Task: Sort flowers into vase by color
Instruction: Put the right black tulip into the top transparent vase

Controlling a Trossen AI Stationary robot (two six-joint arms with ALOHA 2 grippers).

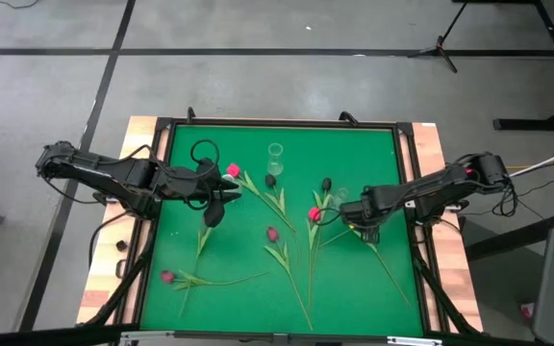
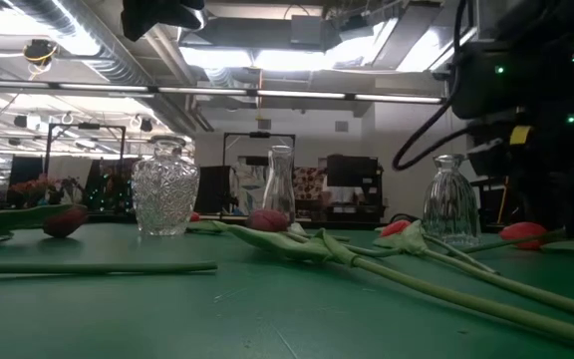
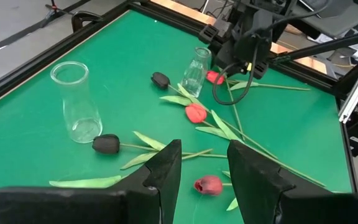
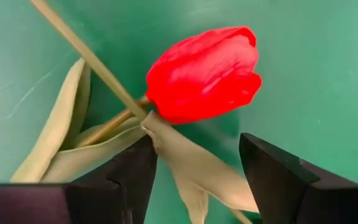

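Observation:
Several artificial tulips lie flat on the green mat (image 1: 373, 144). A bright red one (image 1: 314, 213) lies right of centre, a pink one (image 1: 233, 171) by the left arm, dark ones (image 1: 270, 180) (image 1: 325, 183) farther back, a magenta one (image 1: 272, 234) in the middle and a pink one (image 1: 166, 277) near left. My right gripper (image 4: 194, 171) is open and low over the mat. Its fingers stand on either side of the pale leaf (image 4: 185, 162) just below the red tulip's head (image 4: 204, 71). My left gripper (image 3: 204, 163) is open and empty, above the mat's left part (image 1: 227, 195).
A clear glass vase (image 1: 275, 154) stands upright at the far middle, and a smaller one (image 1: 342, 193) beside the right gripper. The low view shows a cut-glass vase (image 2: 164, 189), a slim one (image 2: 279, 189) and a bell-shaped one (image 2: 450, 199). A raised black frame (image 1: 162, 221) rims the mat.

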